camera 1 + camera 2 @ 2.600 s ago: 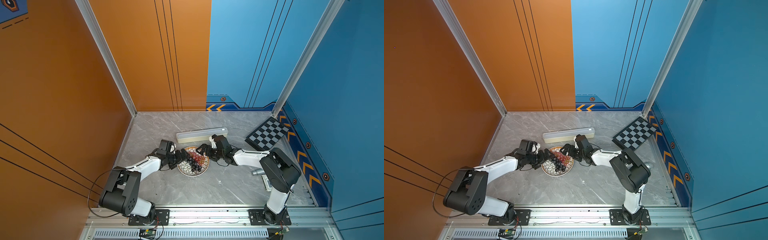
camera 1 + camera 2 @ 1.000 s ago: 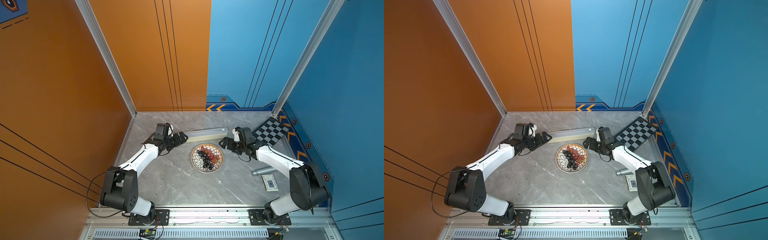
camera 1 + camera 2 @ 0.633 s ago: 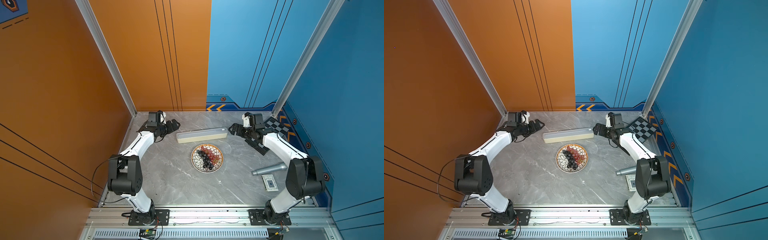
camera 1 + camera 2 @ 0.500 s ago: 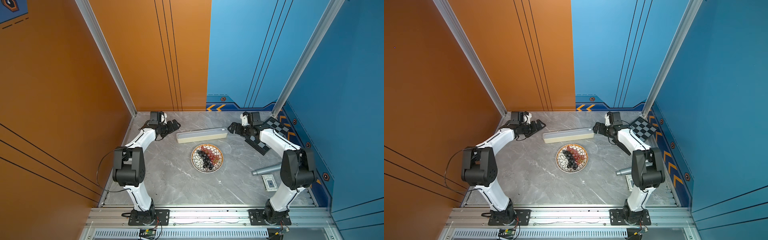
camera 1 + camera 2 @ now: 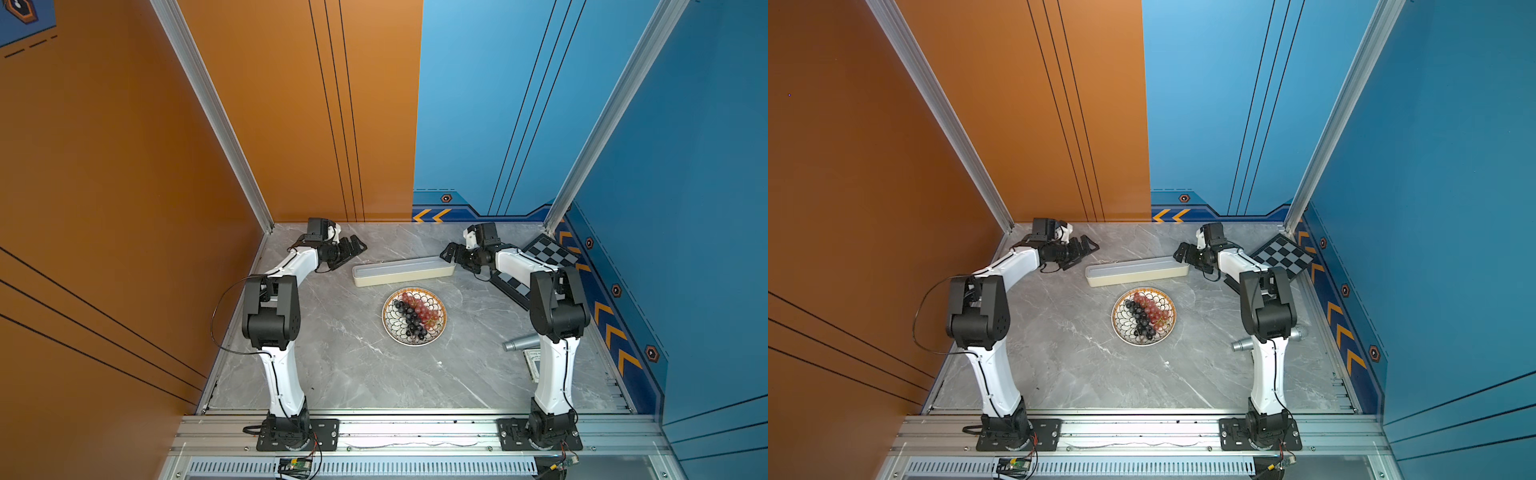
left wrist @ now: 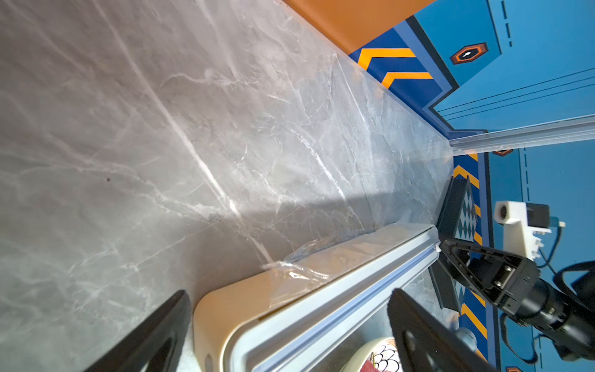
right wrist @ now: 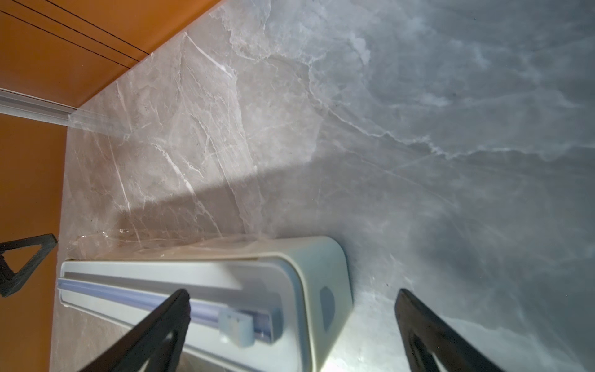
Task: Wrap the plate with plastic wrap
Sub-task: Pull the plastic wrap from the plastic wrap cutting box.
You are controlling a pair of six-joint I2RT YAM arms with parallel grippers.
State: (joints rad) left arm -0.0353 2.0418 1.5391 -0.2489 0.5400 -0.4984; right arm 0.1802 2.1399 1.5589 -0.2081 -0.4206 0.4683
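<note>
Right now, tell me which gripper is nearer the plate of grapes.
Right. The right gripper hangs open at the dispenser box's right end, just behind the plate; the left gripper is open past the box's other end, farther off.

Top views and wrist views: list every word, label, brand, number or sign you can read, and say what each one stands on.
No readable words, brands or numbers in any view.
Small card beside the grey cylinder: printed, too small to read.
Orange chevrons on the dark blue wall strip: arrow signs, no lettering.
Hexagon emblem near them: symbol only, no letters.
Dispenser box: no label visible.
</note>
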